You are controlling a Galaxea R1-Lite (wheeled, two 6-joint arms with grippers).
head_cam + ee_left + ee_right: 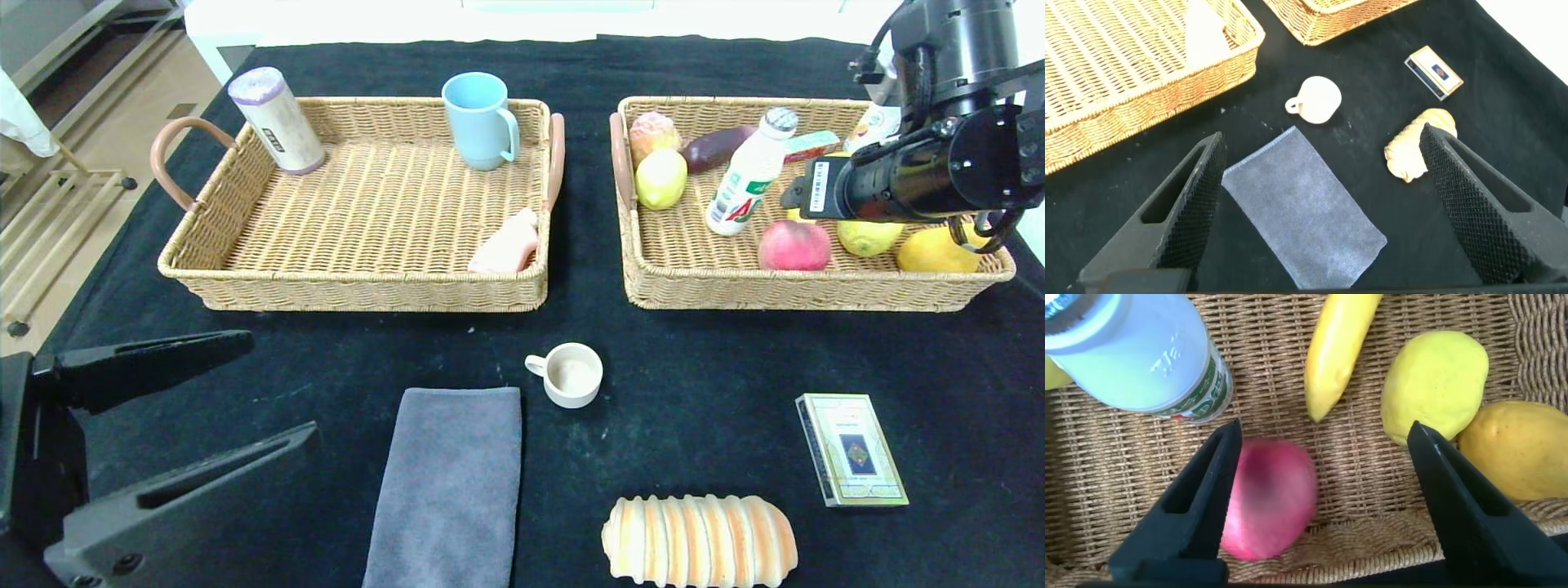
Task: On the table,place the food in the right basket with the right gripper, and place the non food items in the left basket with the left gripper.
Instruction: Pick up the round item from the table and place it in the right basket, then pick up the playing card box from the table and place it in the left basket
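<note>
My right gripper [1324, 429] hangs open over the near part of the right basket [775, 290]. A red apple [793, 245] lies on the basket floor below it, free of the fingers, and shows blurred in the right wrist view [1270, 498]. My left gripper [277, 384] is open and empty at the table's near left, above the black cloth next to a grey towel [449, 482]. On the table lie a small white cup [571, 374], a ridged bread loaf [698, 539] and a card box [851, 449]. The left basket [351, 282] stands at the back left.
The left basket holds a white roll [276, 121], a blue mug [480, 121] and a pink item [506, 245]. The right basket holds a milk bottle [751, 171], yellow fruits [869, 237], a banana [1339, 343] and other food. The table's left edge is near my left arm.
</note>
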